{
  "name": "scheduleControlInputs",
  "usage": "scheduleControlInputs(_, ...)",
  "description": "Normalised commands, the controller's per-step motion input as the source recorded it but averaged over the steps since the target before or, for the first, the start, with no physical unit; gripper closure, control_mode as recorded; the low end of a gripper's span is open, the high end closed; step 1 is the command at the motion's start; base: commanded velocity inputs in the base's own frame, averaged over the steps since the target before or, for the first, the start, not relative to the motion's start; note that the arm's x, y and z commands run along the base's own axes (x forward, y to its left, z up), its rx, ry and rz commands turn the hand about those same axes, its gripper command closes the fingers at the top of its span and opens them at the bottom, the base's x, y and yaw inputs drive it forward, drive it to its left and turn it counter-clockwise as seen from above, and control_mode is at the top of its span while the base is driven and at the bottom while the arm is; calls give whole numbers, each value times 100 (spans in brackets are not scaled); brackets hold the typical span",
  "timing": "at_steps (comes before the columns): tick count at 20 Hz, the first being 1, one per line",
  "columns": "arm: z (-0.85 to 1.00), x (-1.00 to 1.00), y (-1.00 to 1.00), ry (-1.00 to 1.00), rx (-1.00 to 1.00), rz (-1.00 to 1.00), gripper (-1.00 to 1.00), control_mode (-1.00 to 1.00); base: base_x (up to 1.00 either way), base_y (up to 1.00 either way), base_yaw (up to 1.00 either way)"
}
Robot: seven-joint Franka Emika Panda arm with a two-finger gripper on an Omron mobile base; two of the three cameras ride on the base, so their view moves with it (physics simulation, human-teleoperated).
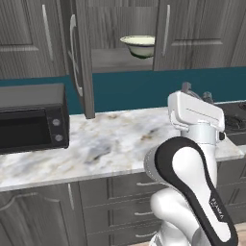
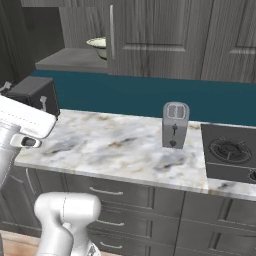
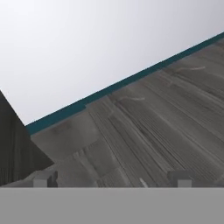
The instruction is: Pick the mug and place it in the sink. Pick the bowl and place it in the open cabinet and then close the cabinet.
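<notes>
A: Starting at the gripper point(image 3: 111, 178) — what is it doing?

B: In the hand view its two fingertips point(image 3: 43, 178) are standing wide apart with nothing between them, so it is carrying nothing. It is pointing up at grey wood-grain cabinet fronts, with a teal strip of wall and pale ceiling beyond.

A: And the bowl point(image 1: 139, 45)?

B: It is sitting on the inner shelf of the cabinet point(image 1: 113, 60), upright, near the right side of the opening. From the right base view the bowl is peeking out just behind the edge of a closed door point(image 2: 160, 35).

A: So that part looks done?

B: I would judge so. The open door point(image 1: 80, 57) is swinging out toward the room, edge-on to the left base camera, with its long bar handle point(image 1: 73, 41) showing. Closing it seems to be what remains, which probably explains the empty, spread jaws aimed upward.

A: Anything in the way?

B: The marble counter point(image 1: 110, 144) is holding a black toaster oven point(image 1: 31, 117) on the left and a grey toaster point(image 2: 175, 125) farther right, both well below the door.
</notes>
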Motion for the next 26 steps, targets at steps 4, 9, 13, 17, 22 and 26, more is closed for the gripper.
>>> scheduleControlInputs(4,22,-31,36,0,4,0,-100,-100,0,0,0)
scheduleControlInputs(9,13,-38,25,0,8,0,-100,-100,0,0,0)
scheduleControlInputs(13,9,-34,44,0,7,0,-100,-100,0,0,0)
scheduleControlInputs(17,11,-35,68,0,2,0,-100,-100,0,0,0)
scheduleControlInputs(22,12,-38,71,0,1,-1,-100,-100,0,0,0)
scheduleControlInputs(26,4,-27,71,0,1,0,-100,-100,0,0,0)
